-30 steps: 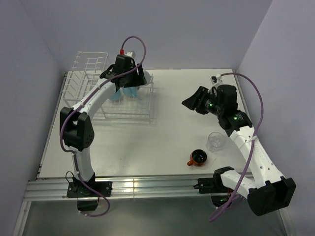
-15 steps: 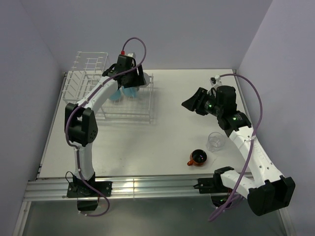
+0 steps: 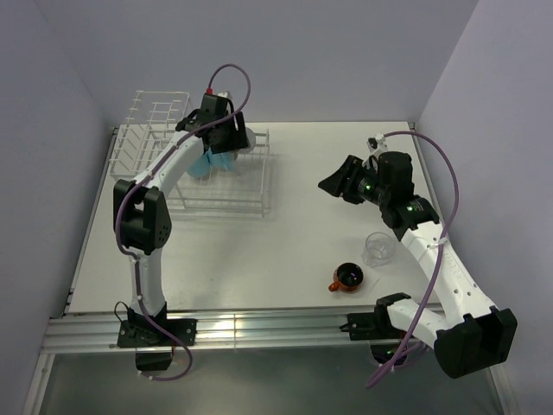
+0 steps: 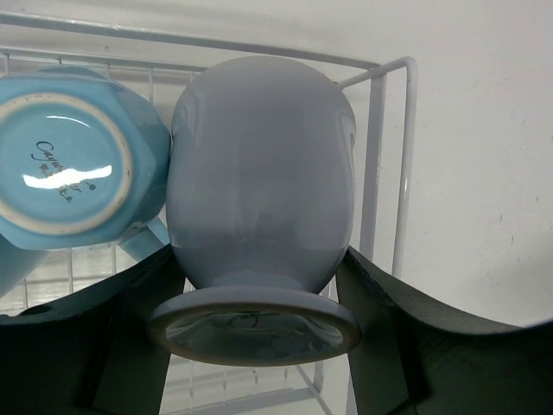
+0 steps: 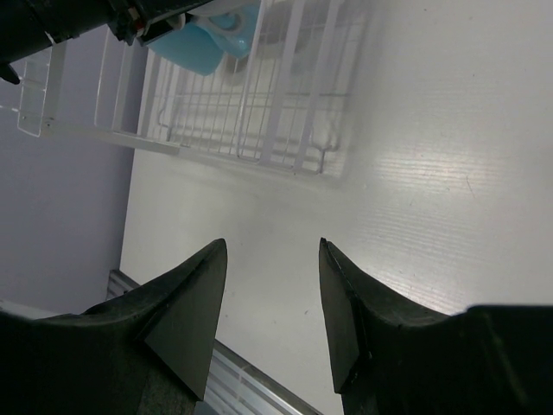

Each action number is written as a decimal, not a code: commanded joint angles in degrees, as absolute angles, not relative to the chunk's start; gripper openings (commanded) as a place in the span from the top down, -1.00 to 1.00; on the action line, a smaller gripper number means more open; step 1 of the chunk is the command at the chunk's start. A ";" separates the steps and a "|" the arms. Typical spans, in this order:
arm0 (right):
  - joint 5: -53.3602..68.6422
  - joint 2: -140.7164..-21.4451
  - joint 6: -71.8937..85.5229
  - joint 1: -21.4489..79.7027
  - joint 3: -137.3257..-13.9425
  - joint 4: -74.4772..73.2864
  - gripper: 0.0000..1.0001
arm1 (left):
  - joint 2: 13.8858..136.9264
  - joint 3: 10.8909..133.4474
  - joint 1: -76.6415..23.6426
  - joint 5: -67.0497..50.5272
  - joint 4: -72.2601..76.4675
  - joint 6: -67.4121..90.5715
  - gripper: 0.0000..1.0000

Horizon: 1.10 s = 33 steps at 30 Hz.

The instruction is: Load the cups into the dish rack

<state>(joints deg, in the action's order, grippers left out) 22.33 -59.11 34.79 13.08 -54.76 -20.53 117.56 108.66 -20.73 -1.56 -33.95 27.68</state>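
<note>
My left gripper (image 3: 226, 145) is over the back right part of the white wire dish rack (image 3: 263, 186). In the left wrist view it (image 4: 259, 264) is shut on the pale grey-blue mug (image 4: 259, 181), held upside down inside the rack. A light blue mug (image 4: 73, 156) stands upside down right beside it. The light blue mugs show in the top view (image 3: 207, 164). My right gripper (image 3: 332, 183) is open and empty above the table's right middle. The clear glass tumbler (image 3: 378, 248) and the orange-red cup (image 3: 349, 277) stand on the table below it.
The rack's tall upright grid (image 3: 157, 111) is at the back left. In the right wrist view the rack (image 5: 259, 121) and a light blue mug (image 5: 216, 39) show beyond my right gripper (image 5: 272, 251). A metal rail (image 3: 259, 328) runs along the near table edge.
My left gripper has come down a little with the grey-blue mug. The right arm has barely moved.
</note>
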 commanded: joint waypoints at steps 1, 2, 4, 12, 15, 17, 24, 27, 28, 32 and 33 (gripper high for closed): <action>22.94 -58.97 33.66 13.10 -54.49 -17.84 -0.09 | 117.24 113.29 -20.30 -0.35 -32.17 27.07 1.00; 22.94 -59.06 33.66 13.10 -54.41 -17.84 -0.09 | 117.33 113.64 -20.30 -0.35 -32.34 26.98 1.00; 22.85 -59.06 33.58 13.10 -54.40 -17.93 -0.09 | 118.12 114.34 -20.30 -1.31 -33.04 26.89 1.00; 22.85 -59.50 33.66 13.10 -54.49 -17.93 -0.09 | 121.02 117.59 -21.09 -2.46 -36.56 25.84 1.00; 22.76 -59.68 33.57 13.10 -54.75 -18.19 -0.09 | 122.07 118.82 -21.27 -2.64 -37.70 25.75 1.00; 22.68 -59.50 33.40 13.10 -54.84 -18.46 -0.09 | 122.87 120.40 -21.79 -2.46 -39.01 25.31 1.00; 22.67 -59.77 33.14 13.10 -54.76 -18.72 -0.09 | 125.94 124.63 -22.76 -0.35 -42.89 25.05 1.00; 22.59 -59.85 32.96 13.10 -54.76 -18.72 -0.09 | 126.38 124.63 -22.85 -0.35 -43.07 25.14 0.99; 22.59 -59.85 33.05 13.10 -54.76 -18.81 -0.09 | 126.47 124.63 -22.85 -0.35 -43.24 25.14 1.00; 22.68 -60.29 32.87 13.10 -55.02 -18.90 -0.09 | 127.26 125.59 -22.85 -0.35 -43.94 25.40 0.96; 22.68 -60.38 32.78 13.10 -55.02 -18.81 -0.09 | 127.61 125.77 -22.85 -0.26 -44.12 25.40 0.93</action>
